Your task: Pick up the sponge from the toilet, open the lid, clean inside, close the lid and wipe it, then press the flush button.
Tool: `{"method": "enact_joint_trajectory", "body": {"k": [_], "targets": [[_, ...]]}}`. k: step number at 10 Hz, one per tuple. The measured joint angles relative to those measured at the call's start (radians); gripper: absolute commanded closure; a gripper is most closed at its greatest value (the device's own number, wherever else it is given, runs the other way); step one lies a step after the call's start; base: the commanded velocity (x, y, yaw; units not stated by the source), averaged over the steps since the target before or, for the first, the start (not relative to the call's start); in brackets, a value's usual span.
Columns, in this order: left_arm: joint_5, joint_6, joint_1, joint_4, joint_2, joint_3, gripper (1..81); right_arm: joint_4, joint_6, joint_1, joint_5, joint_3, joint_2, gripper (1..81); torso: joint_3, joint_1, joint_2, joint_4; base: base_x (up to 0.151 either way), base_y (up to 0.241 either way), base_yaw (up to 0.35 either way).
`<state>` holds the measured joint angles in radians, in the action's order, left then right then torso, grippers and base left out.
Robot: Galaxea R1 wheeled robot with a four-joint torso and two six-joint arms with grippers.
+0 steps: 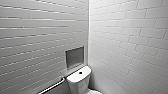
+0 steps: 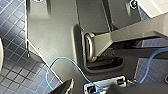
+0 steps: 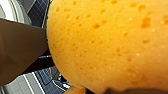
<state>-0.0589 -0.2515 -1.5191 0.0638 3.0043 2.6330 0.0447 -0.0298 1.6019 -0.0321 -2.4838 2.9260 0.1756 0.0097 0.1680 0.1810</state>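
Two white tiled walls (image 1: pixel 125 37) meet in a corner, and the toilet (image 1: pixel 78 79) stands in this corner w/ its tank just under a recessed niche (image 1: pixel 74 57) in one wall. A grab bar (image 1: pixel 53 86) runs along the same wall beside the tank, so the room on that side is narrow. Dark blue floor tiles (image 2: pixel 15 72) lie below the L arm. The R claw grasps the sponge (image 3: pixel 107 45) (held close to its wrist cam, off the floor). L claw: cannot tell. The flush button (image 1: pixel 80 73) sits mid tank top.
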Motion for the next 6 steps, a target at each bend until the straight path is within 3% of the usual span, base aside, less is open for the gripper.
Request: {"method": "enact_joint_trajectory", "body": {"k": [3, 6], "targets": [[0.015, 0.002, 0.0, 0.011, -0.002, -0.006, 1.0, 0.0, 0.0, 0.013, -0.021, 0.161, -0.101, 81.1, 0.0, 0.0, 0.0, 0.0, 0.0, 0.0, 0.0], [0.015, 0.002, 0.0, 0.011, -0.005, -0.008, 1.0, 0.0, 0.0, 0.024, -0.028, 0.175, -0.105, 81.1, 0.0, 0.0, 0.0, 0.0, 0.0, 0.0, 0.0]]}}
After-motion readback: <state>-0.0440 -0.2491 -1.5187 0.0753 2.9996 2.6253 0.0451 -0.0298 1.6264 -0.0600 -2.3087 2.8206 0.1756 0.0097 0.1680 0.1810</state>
